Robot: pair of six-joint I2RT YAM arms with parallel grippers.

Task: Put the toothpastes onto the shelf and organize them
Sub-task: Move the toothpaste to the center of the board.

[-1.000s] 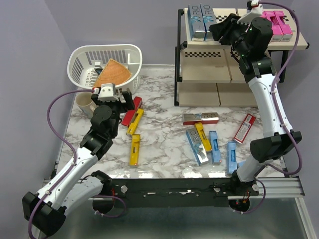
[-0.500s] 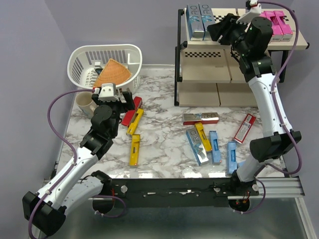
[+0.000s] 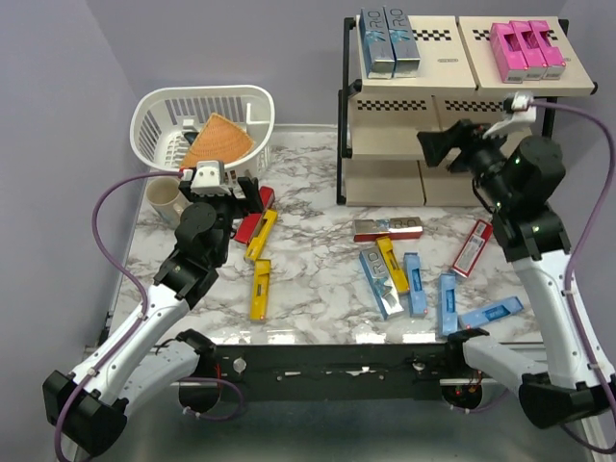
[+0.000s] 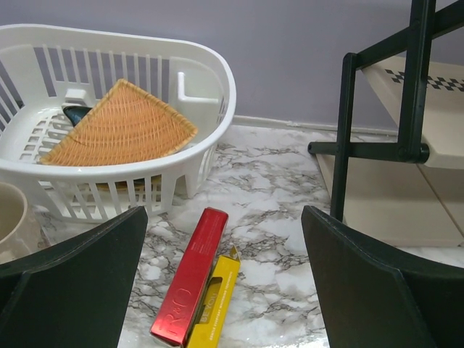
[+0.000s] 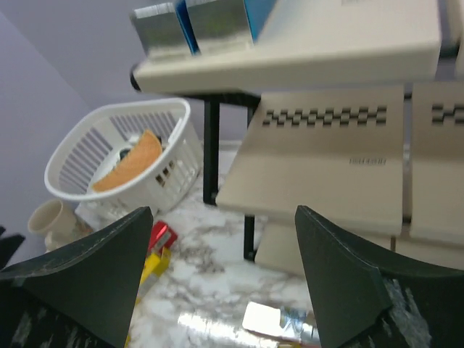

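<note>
Right gripper (image 3: 428, 147) is spread wide, empty, in front of the shelf (image 3: 438, 38) holding 2 silver-blue toothpastes (image 3: 385, 40) and 3 pink ones (image 3: 525, 50). Left gripper (image 3: 243, 188) is open too, over the red carton (image 4: 190, 286); drop in crooked and you'll pinch the touching yellow carton (image 4: 215, 304) too.

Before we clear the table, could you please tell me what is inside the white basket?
A wedge-shaped woven mat lies in the white basket. A dark object peeks from under it; the rest of it is covered.
</note>
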